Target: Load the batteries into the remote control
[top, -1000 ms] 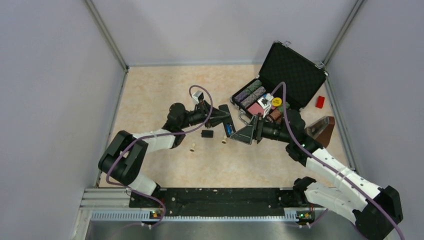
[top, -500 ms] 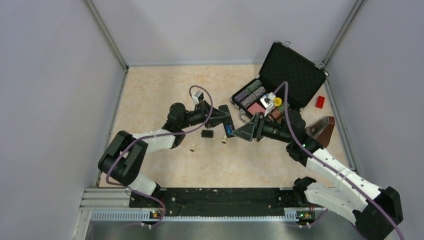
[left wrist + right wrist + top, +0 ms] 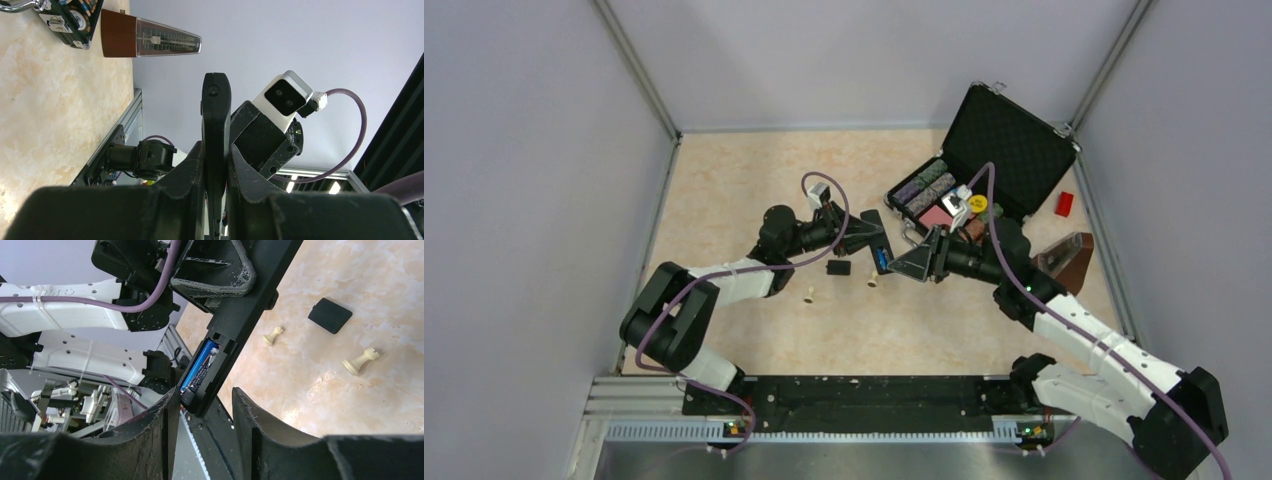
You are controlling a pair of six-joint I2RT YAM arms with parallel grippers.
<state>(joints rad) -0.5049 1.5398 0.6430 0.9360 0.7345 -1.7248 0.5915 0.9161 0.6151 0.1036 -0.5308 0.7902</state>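
My left gripper [image 3: 864, 235] is shut on the remote control [image 3: 876, 240], a slim black bar held above the table. In the left wrist view the remote [image 3: 216, 115] stands edge-on between the fingers of the left gripper [image 3: 216, 146]. Its open compartment holds blue batteries [image 3: 202, 369], which also show in the top view [image 3: 881, 258]. My right gripper [image 3: 205, 392] is open, its fingers either side of the remote's battery end [image 3: 240, 310]; it shows in the top view [image 3: 902, 265] too. The small black back cover [image 3: 330, 315] lies on the table [image 3: 838, 267].
Two beige chess rooks stand near the cover. An open black chip case [image 3: 1009, 140] sits at the back right, with a brown metronome [image 3: 1064, 262] and a red block [image 3: 1064, 203] beside it. Grey walls close in on both sides.
My right gripper has crept a little to the left, closer around the remote's battery end. The left arm and the remote have stayed put.
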